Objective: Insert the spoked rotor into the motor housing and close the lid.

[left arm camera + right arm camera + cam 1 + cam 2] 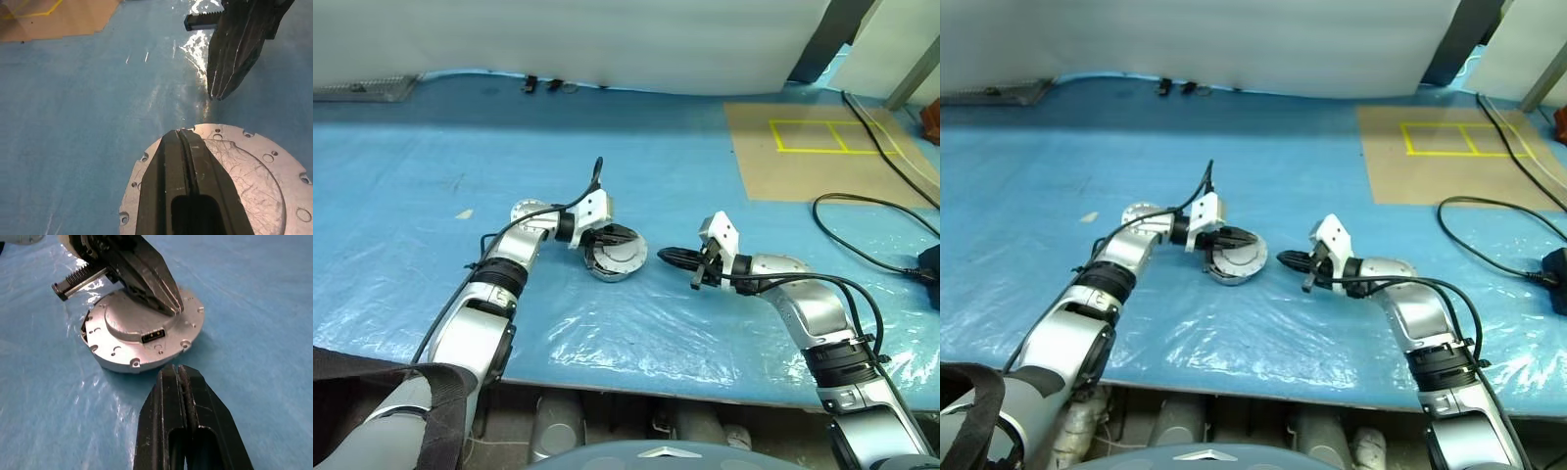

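Both tools are pressed together: left tool [625, 235] over the lid [142, 335], right tool [668, 257] just beside it.

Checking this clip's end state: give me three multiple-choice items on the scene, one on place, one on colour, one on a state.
1. Where are the left gripper's tips?
A. over the lid
B. on the tan mat
C. beside the black cable

2. What colour is the sheet under the housing?
A. red
B. blue
C. green

3. How does the lid lie?
A. swung wide open
B. down on the housing
C. lying apart from the housing

Answers: 1 A, its black fingers lie over the grey disc. 2 B, blue plastic covers the table. 3 B, only the plain outer face shows, with a slight gap at one edge.
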You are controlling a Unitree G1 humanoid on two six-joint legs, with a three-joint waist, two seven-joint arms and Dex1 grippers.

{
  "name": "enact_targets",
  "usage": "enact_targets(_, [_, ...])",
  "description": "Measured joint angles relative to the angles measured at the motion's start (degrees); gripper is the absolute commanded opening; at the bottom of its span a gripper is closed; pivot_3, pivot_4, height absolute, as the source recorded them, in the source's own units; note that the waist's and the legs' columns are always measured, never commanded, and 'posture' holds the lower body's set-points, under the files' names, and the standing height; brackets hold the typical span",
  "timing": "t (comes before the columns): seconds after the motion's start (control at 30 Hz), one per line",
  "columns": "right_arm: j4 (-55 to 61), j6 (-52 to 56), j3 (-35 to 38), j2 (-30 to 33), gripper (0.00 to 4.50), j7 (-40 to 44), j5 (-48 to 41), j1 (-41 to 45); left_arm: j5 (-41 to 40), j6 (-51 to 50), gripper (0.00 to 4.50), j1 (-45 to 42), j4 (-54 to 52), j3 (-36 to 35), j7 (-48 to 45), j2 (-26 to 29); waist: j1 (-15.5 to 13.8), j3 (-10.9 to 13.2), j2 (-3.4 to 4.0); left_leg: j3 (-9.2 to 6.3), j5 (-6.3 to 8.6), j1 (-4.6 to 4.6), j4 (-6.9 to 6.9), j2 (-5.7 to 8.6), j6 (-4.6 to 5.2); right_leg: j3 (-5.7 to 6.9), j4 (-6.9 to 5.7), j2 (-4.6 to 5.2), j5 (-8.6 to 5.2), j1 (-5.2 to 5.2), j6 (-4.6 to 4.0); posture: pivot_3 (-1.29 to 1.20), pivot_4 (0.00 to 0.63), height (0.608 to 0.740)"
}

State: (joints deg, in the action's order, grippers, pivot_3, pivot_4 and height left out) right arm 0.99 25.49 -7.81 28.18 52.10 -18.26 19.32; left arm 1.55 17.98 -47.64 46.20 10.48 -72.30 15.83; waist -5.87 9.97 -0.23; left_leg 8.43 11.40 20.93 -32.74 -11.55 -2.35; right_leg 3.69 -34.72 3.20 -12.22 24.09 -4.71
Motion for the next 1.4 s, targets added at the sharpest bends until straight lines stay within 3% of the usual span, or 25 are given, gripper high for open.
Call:
enact_targets(0.2, [0.0, 0.7, 0.4, -1.5, 0.02, -0.4, -0.5, 0.5, -0.1, 1.8, 0.0, 2.0, -2.8, 0.9, 2.5, 0.9, 0.2, 0.0, 0.02, 0.02, 0.0, -0.04, 0.0, 0.0, -0.01, -0.01, -0.02, 0.0, 0.0, -0.01, 0.0, 0.0, 0.15, 0.74])
enact_targets(0.4, [0.3, 3.4, 0.5, -3.9, 0.02, -0.8, -2.6, 3.3, -9.9, -5.2, 0.0, 8.8, -11.1, -4.8, 2.1, 2.2, 0.6, 0.0, 0.05, 0.05, 0.0, 0.08, 0.04, -0.08, -0.01, 0.0, -0.06, -0.04, -0.01, 0.18, -0.06, 0.0, 0.15, 0.74])
enact_targets(0.6, [-0.3, 4.2, -0.7, -6.6, 1.84, -1.0, -3.0, 8.8, -14.7, -10.9, 0.0, 17.4, -25.7, -10.0, 6.5, 7.0, 0.6, 0.0, 0.08, 0.1, 0.09, -0.06, 0.05, -0.08, -0.16, -0.02, -0.04, -0.01, -0.03, 0.2, -0.09, 0.0, 0.15, 0.74])
enact_targets(0.8, [-7.6, 1.8, -5.6, -11.0, 3.95, -1.3, 1.5, 15.4, -16.6, -16.1, 0.0, 30.0, -39.2, -11.5, 13.2, 8.0, 1.5, 0.0, 0.1, 0.11, 0.11, -0.06, 0.07, -0.11, -0.19, -0.02, -0.06, -0.02, -0.04, 0.22, -0.11, 0.0, 0.15, 0.74])
enact_targets(0.87, [-10.8, 0.9, -6.5, -12.1, 4.47, -1.7, 2.8, 16.0, -16.9, -17.4, 0.0, 34.1, -42.7, -11.6, 15.5, 8.0, 1.7, 0.0, 0.1, 0.11, 0.11, -0.05, 0.06, -0.11, -0.2, -0.03, -0.03, -0.02, -0.04, 0.22, -0.1, 0.0, 0.15, 0.74])
enact_targets(1.13, [-17.4, -1.9, -7.2, -12.6, 4.47, 0.6, 5.7, 16.8, -19.8, -19.8, 0.0, 45.9, -51.9, -14.3, 23.7, 6.5, 2.3, 0.0, 0.1, 0.16, 0.12, -0.07, 0.06, -0.14, -0.19, -0.07, -0.07, -0.07, -0.04, 0.22, -0.11, 0.0, 0.15, 0.74])
enact_targets(1.4, [-19.2, -5.1, -8.6, -12.7, 4.47, 4.0, 7.6, 17.4, -20.7, -20.3, 0.0, 48.4, -52.9, -15.1, 25.8, 6.7, 2.9, 0.0, 0.1, 0.15, 0.12, -0.16, 0.03, -0.15, -0.17, -0.09, -0.07, -0.08, -0.02, 0.21, -0.13, 0.0, 0.15, 0.74])
